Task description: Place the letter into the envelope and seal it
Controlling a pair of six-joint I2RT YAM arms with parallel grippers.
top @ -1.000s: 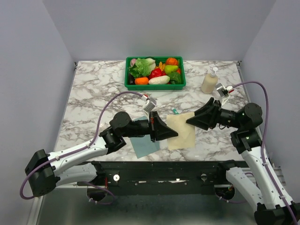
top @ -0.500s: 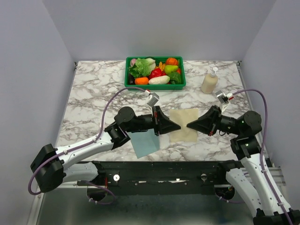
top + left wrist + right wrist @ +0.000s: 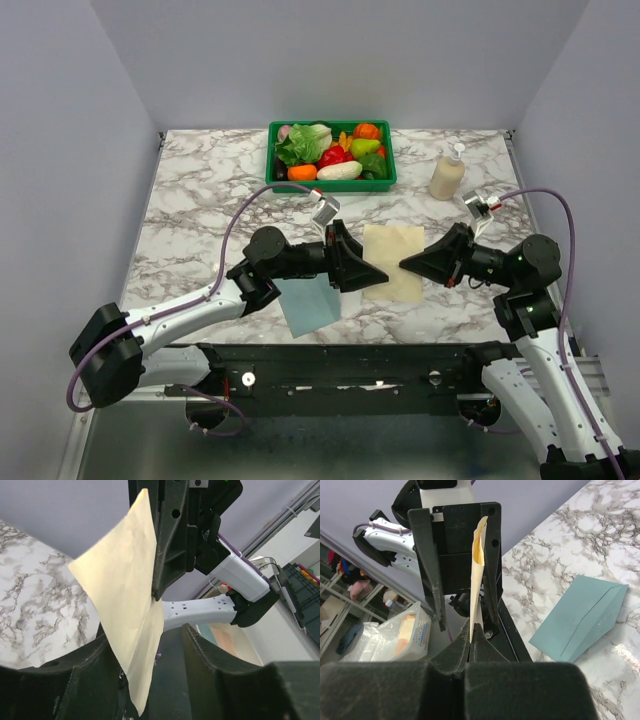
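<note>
The cream letter is held off the marble table between my two grippers, which face each other. My right gripper is shut on the letter's right edge; in the right wrist view the sheet stands edge-on out of the closed jaws. My left gripper is open, its fingers spread on either side of the sheet. From the left wrist the letter hangs loose between the parted fingers. The teal envelope lies flat under the left arm, and it also shows in the right wrist view.
A green basket full of vegetables stands at the back centre. A soap dispenser bottle stands at the back right. The table's near edge runs just below the envelope.
The right gripper closed on the letter's right edge, then the left gripper let go and opened. The letter has passed from the left gripper to the right.
</note>
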